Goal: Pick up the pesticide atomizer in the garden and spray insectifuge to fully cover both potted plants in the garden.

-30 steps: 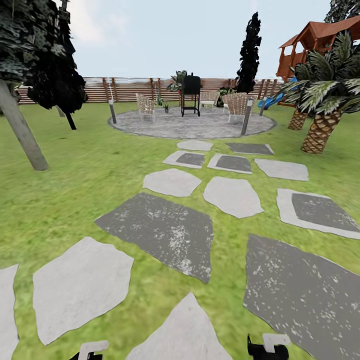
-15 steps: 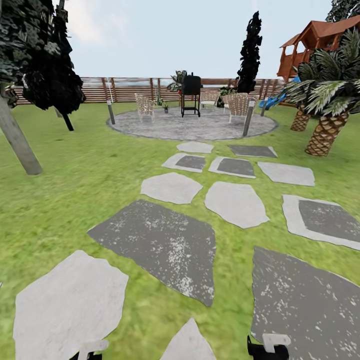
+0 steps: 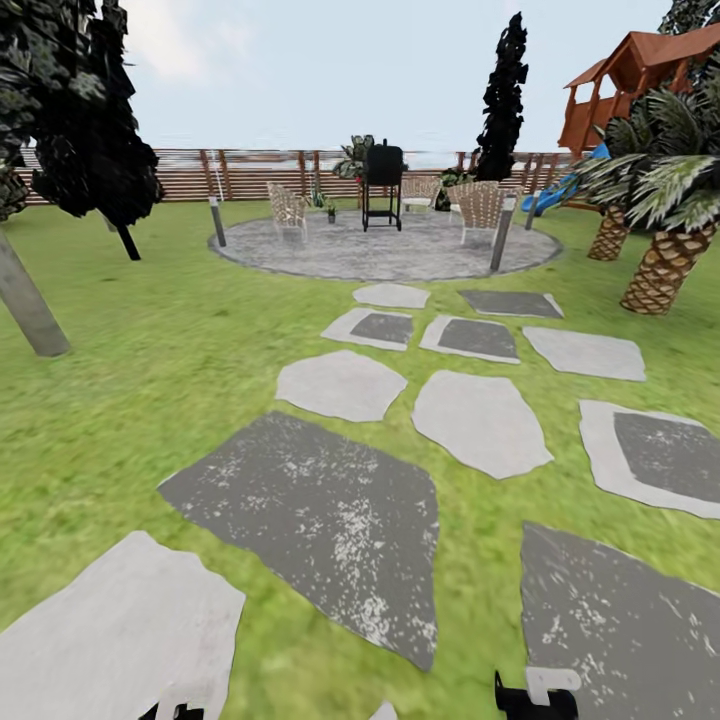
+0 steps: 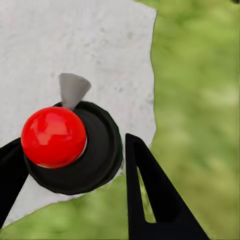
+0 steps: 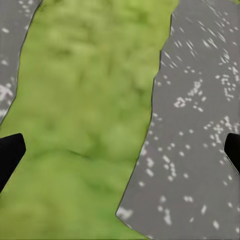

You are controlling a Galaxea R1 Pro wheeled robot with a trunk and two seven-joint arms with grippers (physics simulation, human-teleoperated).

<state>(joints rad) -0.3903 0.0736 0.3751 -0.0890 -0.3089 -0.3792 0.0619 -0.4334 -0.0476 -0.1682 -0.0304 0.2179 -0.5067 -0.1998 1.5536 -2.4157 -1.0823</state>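
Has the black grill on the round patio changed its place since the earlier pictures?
No. The black grill stands in the same place against the wooden fence and patio; the whole head view has shifted, so the camera moved, not the grill.

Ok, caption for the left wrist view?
Left gripper holding the pesticide atomizer, seen top-down above a pale stepping slab and lawn.

Whole head view has shifted: camera moved forward along the stepping slabs. The large dark slab (image 3: 320, 525) sits lower and bigger in frame than a second ago; the pale slab (image 3: 115, 640) at lower left now runs off the bottom edge. Leaning trunk (image 3: 25, 300) has slid toward the left edge, the near palm (image 3: 665, 265) toward the right. Patio (image 3: 385, 250) reads slightly nearer.
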